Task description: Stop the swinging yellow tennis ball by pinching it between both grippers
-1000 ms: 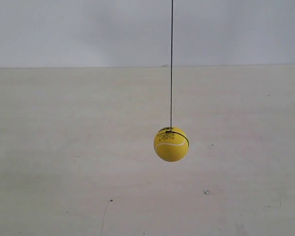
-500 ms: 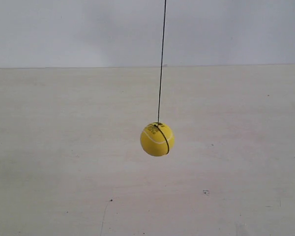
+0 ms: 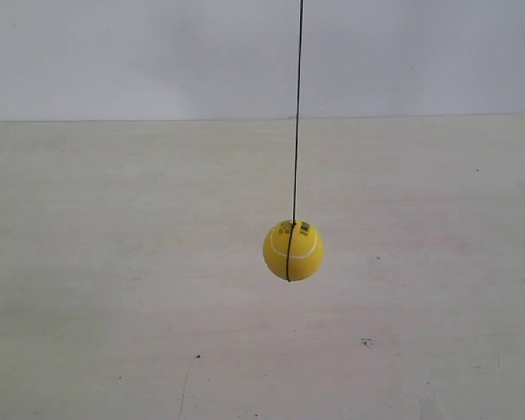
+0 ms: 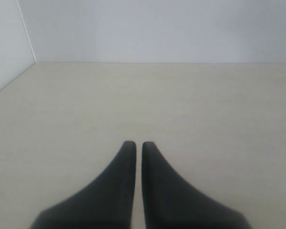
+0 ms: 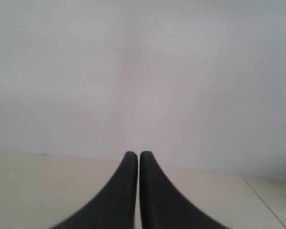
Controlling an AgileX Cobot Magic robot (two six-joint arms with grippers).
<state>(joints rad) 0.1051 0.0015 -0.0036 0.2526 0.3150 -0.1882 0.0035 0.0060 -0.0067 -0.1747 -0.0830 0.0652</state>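
Observation:
The yellow tennis ball (image 3: pixel 293 250) hangs on a thin black string (image 3: pixel 297 105) above the pale table in the exterior view, with its white seam and black print facing the camera. Neither arm shows in that view. In the left wrist view my left gripper (image 4: pixel 138 144) is shut, black jaws almost touching, nothing between them, and the ball is out of its sight. In the right wrist view my right gripper (image 5: pixel 137 154) is shut too and holds nothing; only wall and table lie beyond it.
A pale wooden table (image 3: pixel 114 262) runs back to a white wall (image 3: pixel 114 52). The left wrist view shows a corner where a side wall (image 4: pixel 7 43) meets the back wall. A table edge (image 5: pixel 262 195) shows in the right wrist view.
The ball swung toward the exterior view's left, then came partway back to the right, turning on its string. No arm has entered that view.

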